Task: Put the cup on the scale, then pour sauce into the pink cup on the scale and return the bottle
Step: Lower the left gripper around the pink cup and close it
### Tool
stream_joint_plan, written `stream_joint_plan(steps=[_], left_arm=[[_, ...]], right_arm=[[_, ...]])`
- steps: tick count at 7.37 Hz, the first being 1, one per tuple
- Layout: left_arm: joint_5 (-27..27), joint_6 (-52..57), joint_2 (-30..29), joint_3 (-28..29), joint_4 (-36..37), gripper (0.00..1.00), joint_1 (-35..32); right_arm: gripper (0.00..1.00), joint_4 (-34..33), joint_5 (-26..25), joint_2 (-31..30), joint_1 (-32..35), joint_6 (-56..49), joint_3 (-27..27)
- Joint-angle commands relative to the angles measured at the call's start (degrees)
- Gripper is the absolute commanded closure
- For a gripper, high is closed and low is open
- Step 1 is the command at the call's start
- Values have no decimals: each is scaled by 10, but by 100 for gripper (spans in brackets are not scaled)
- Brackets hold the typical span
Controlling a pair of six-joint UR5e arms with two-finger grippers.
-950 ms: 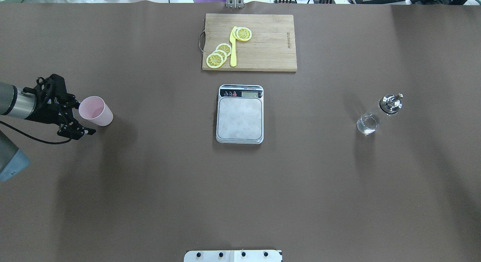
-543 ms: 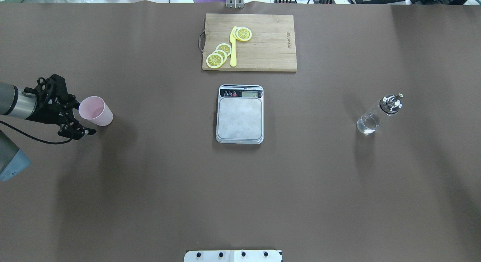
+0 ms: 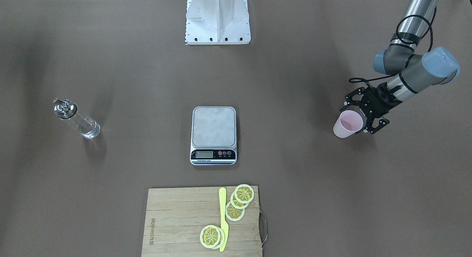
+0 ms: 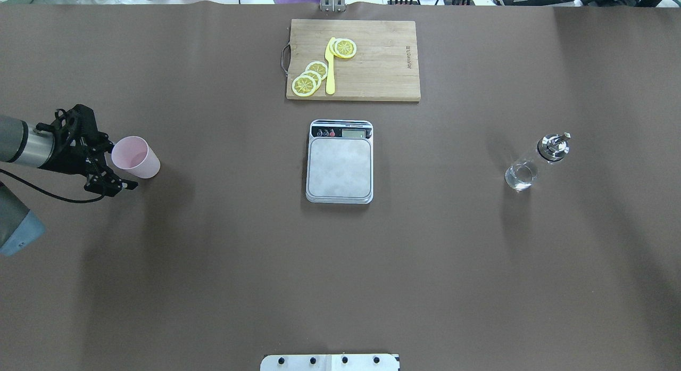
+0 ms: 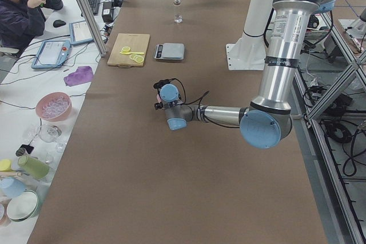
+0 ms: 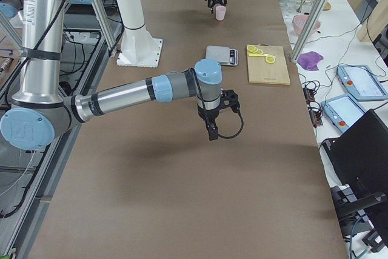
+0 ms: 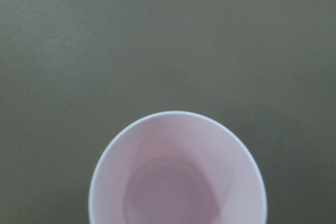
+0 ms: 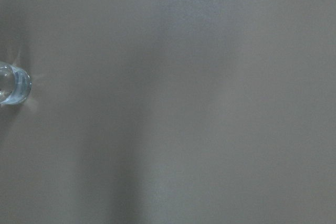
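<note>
The pale pink cup point(image 4: 135, 157) stands upright on the brown table at the far left, empty; it also shows in the front-facing view point(image 3: 346, 125) and fills the bottom of the left wrist view point(image 7: 178, 177). My left gripper point(image 4: 122, 166) is open, with its jaws on either side of the cup's left part. The scale point(image 4: 339, 166) lies in the middle with nothing on it. The glass bottle point(image 4: 532, 163) with its metal cap stands at the right. My right gripper point(image 6: 211, 127) shows clearly only in the right side view, above the table near the bottle's end; I cannot tell its state.
A wooden cutting board point(image 4: 372, 62) with lemon slices point(image 4: 311, 77) and a yellow knife point(image 4: 330, 67) lies beyond the scale. The robot's base plate point(image 4: 330, 362) is at the near edge. The bottle's base point(image 8: 11, 83) shows at the left edge of the right wrist view.
My left gripper has edged slightly toward the cup. The cup, scale and bottle have not moved.
</note>
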Motion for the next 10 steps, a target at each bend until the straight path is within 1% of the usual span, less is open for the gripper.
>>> stream_joint_plan(steps=[1, 4, 6, 7, 10], left_arm=[[0, -18, -1, -3, -1, 3, 0], [0, -26, -1, -5, -1, 3, 0], [0, -42, -8, -4, -1, 19, 1], [0, -47, -8, -5, -1, 29, 1], [-1, -49, -8, -4, -1, 49, 1]], right_arm=[[0, 0, -1, 0, 0, 0, -1], [0, 0, 0, 0, 0, 0, 0], [0, 0, 0, 0, 0, 0, 0], [0, 0, 0, 0, 0, 0, 0], [0, 0, 0, 0, 0, 0, 0]])
